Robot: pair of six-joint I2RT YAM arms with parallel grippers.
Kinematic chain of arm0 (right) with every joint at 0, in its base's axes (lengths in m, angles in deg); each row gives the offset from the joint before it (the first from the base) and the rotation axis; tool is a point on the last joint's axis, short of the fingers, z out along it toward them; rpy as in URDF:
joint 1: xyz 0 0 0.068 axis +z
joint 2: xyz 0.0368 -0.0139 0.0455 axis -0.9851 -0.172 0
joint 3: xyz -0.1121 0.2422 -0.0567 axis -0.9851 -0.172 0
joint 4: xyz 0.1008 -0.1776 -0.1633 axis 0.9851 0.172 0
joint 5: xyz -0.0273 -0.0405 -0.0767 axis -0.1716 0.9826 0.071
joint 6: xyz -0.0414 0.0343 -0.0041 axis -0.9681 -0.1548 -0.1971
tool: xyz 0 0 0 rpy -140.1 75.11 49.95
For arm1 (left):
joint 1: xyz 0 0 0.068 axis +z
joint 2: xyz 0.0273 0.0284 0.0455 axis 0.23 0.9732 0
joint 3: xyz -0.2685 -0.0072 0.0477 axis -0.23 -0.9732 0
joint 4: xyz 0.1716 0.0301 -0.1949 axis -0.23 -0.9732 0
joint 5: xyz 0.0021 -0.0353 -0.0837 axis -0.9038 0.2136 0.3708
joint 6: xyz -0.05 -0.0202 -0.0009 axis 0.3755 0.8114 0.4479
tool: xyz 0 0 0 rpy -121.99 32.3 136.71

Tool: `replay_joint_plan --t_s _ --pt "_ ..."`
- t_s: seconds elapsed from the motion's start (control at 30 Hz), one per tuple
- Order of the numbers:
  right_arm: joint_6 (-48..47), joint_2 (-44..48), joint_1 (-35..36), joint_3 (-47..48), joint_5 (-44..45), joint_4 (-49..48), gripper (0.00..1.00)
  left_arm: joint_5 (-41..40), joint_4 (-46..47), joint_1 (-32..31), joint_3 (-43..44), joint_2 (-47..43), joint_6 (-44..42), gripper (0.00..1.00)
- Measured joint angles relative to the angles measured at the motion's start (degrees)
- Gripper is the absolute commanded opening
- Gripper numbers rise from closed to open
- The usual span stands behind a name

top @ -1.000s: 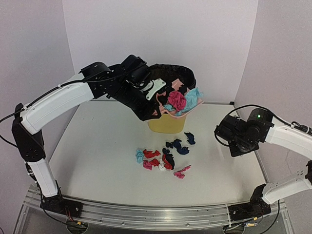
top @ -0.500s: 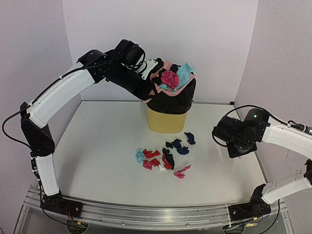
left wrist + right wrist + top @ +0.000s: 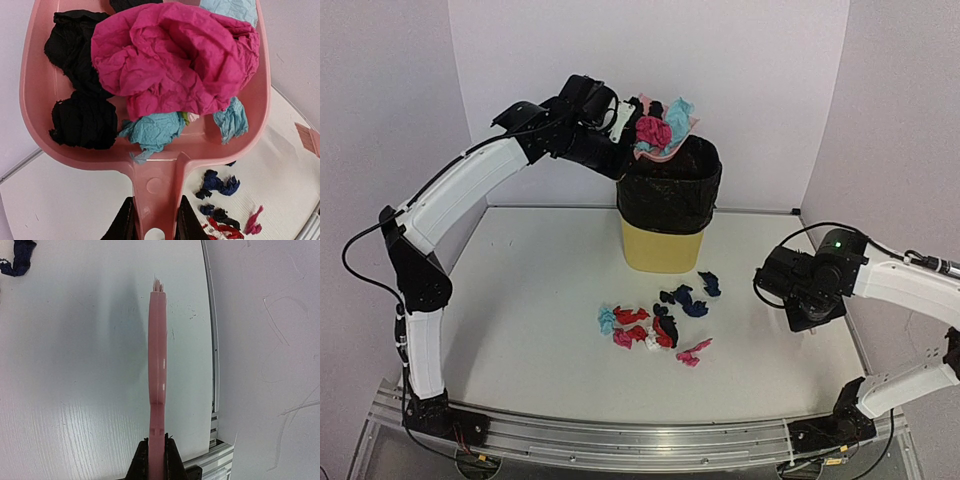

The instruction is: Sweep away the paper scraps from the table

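My left gripper (image 3: pixel 620 118) (image 3: pixel 152 225) is shut on the handle of a pink dustpan (image 3: pixel 150 150). It holds the pan (image 3: pixel 665 150) high over the rim of the bin (image 3: pixel 670 195). The pan carries pink, black and light blue paper scraps (image 3: pixel 170 60). Several more paper scraps (image 3: pixel 655 320) in red, pink, blue, black and navy lie on the white table (image 3: pixel 520 300) in front of the bin; some show in the left wrist view (image 3: pixel 220 185). My right gripper (image 3: pixel 800 300) (image 3: pixel 156 460) is shut on a pink brush (image 3: pixel 157 365) at the right side of the table.
The bin is yellow with a black liner and stands at the back middle. White walls close in the left, back and right. A metal rail (image 3: pixel 620 440) runs along the front edge. The table's right edge (image 3: pixel 210 340) lies close to the brush.
My left arm has raised the loaded dustpan a little higher over the bin's rim. The right arm has barely moved with the brush.
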Motion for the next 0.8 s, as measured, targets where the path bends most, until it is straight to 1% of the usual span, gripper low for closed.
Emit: replay_joint_plan --t_s 0.23,0.43,0.67,0.8 --pt "0.91 0.13 0.00 -1.78 -0.83 -0.02 0.00 -10.28 5.27 0.00 3.10 3.95 -2.64 0.00" --pt "1.29 0.25 0.00 -2.76 -1.07 -0.03 0.00 -18.83 9.61 0.07 3.20 7.74 -6.49 0.00" --pt "2.05 0.52 0.00 -4.41 -1.22 -0.03 0.00 -28.16 15.28 0.07 3.60 11.73 -13.32 0.00" --pt "2.36 0.52 0.00 -4.70 -1.32 -0.02 0.00 -33.35 20.38 0.01 3.59 12.95 -19.90 0.00"
